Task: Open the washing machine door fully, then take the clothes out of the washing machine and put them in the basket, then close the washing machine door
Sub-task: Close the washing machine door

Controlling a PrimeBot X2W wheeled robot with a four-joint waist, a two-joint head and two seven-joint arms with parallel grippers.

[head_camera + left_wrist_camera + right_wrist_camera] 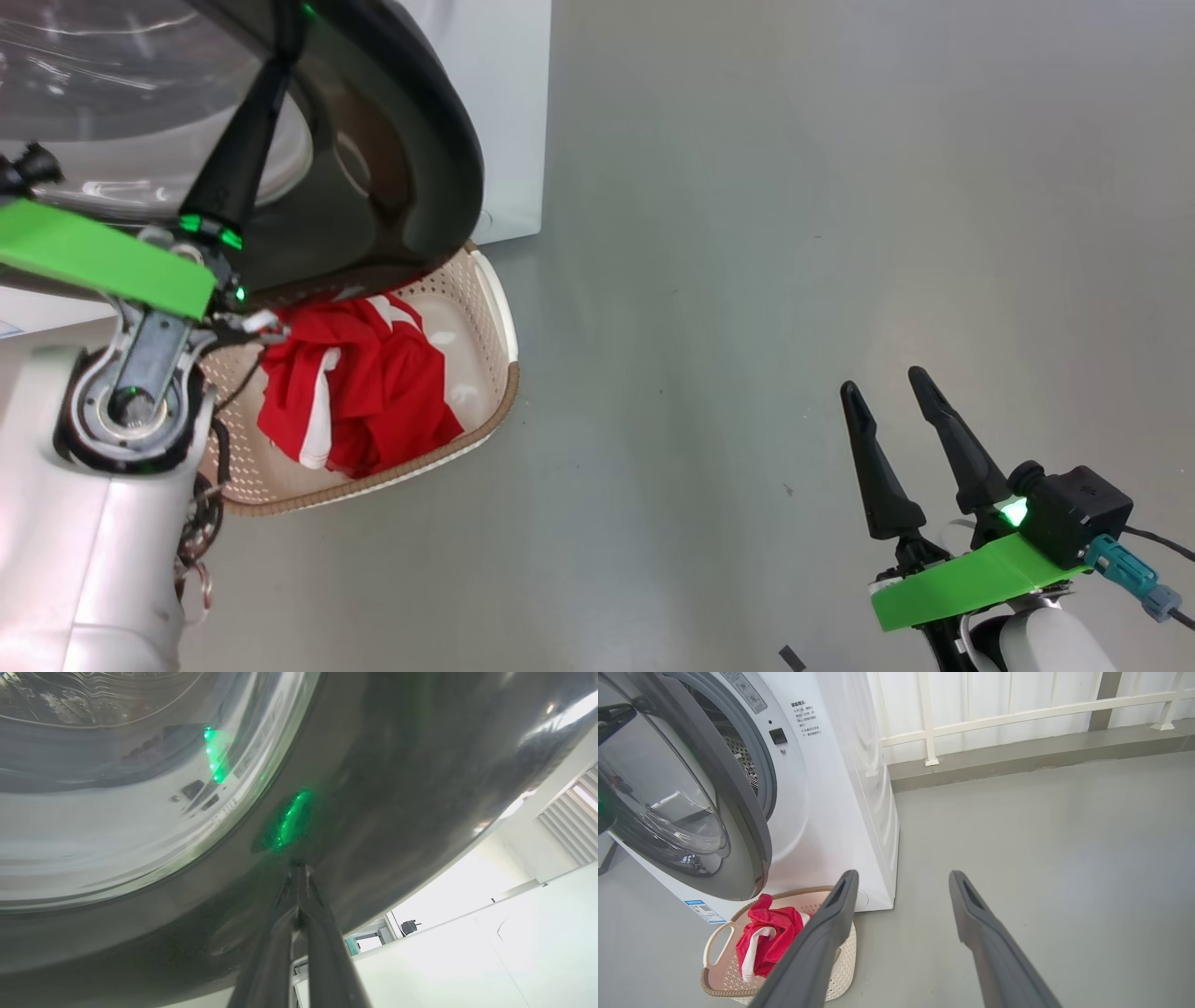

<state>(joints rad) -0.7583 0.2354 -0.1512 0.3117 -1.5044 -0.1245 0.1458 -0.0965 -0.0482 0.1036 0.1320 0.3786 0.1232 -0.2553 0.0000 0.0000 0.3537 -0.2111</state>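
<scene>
The washing machine door (420,140) stands partly open, its black rim hanging over the basket (504,392). My left gripper (280,63) is shut, empty, with its tips against the glossy rim (397,788) beside the glass window; the left wrist view shows the left gripper (299,864) touching it. The red clothes (373,392) with white trim lie in the cream basket on the floor in front of the white washing machine (504,112). My right gripper (885,383) hangs open and empty over bare floor at the lower right. From the right gripper (903,877) I see the door (752,826), washing machine (822,812), basket (714,989) and clothes (770,938).
Grey floor (794,233) stretches wide to the right of the washer and basket. A white railing (1017,714) and a low kerb run along the back. A small blue label (700,907) sits low on the washer front. A small dark scrap (792,658) lies near my right arm.
</scene>
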